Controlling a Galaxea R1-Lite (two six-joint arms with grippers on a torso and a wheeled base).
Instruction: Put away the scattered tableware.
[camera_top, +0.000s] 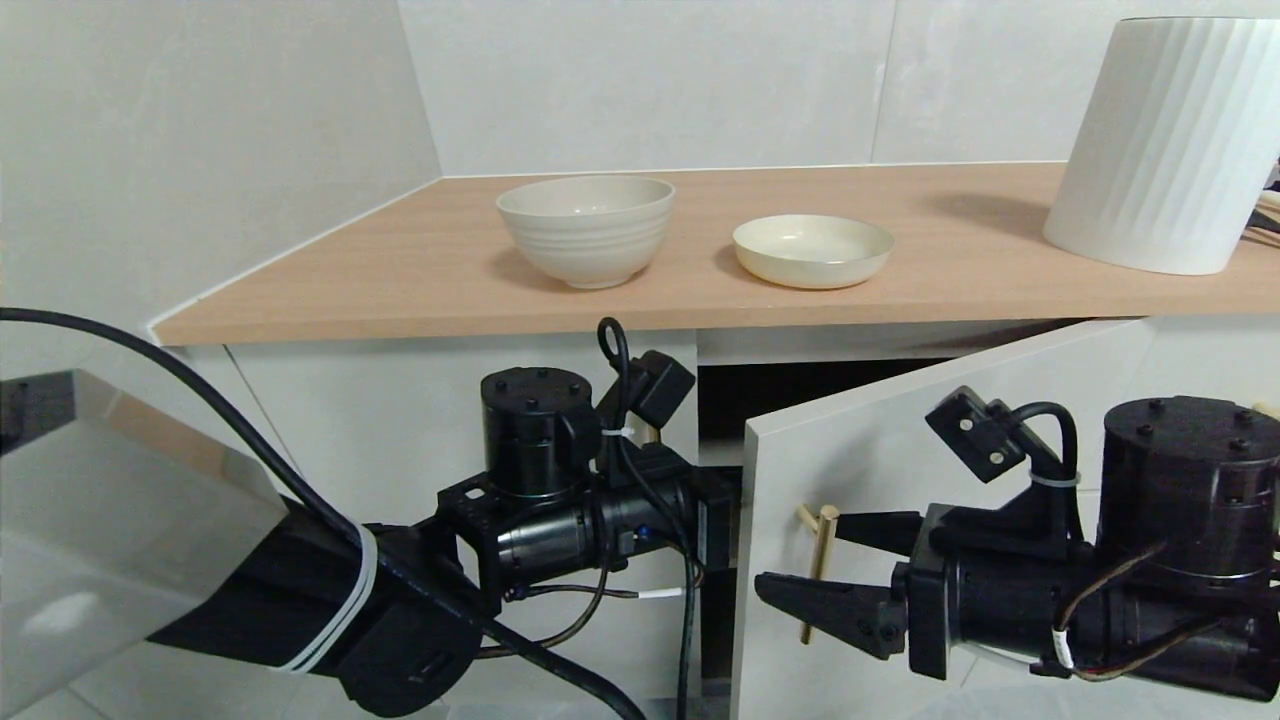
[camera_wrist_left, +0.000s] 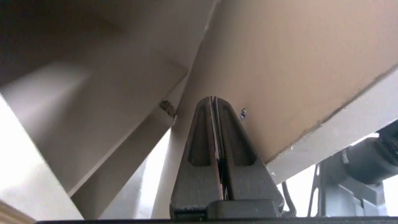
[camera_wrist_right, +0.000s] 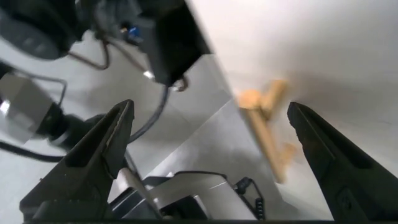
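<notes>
A deep cream bowl (camera_top: 585, 228) and a shallow cream dish (camera_top: 812, 250) stand side by side on the wooden counter (camera_top: 400, 280). Below it, a white cabinet door (camera_top: 900, 440) stands partly ajar. My right gripper (camera_top: 805, 556) is open, one finger on each side of the door's gold-coloured bar handle (camera_top: 822, 570); the right wrist view shows the handle (camera_wrist_right: 266, 118) between the spread fingers (camera_wrist_right: 106, 149). My left gripper (camera_wrist_left: 214, 102) is shut and empty, with its tip at the door's inner face (camera_wrist_left: 298, 62), in the gap by the door's edge.
A tall white ribbed container (camera_top: 1165, 145) stands at the counter's right end. Tiled walls close the counter at the back and left. The dark cabinet opening (camera_top: 800, 385) shows behind the door. A grey box-like surface (camera_top: 100, 500) sits at the lower left.
</notes>
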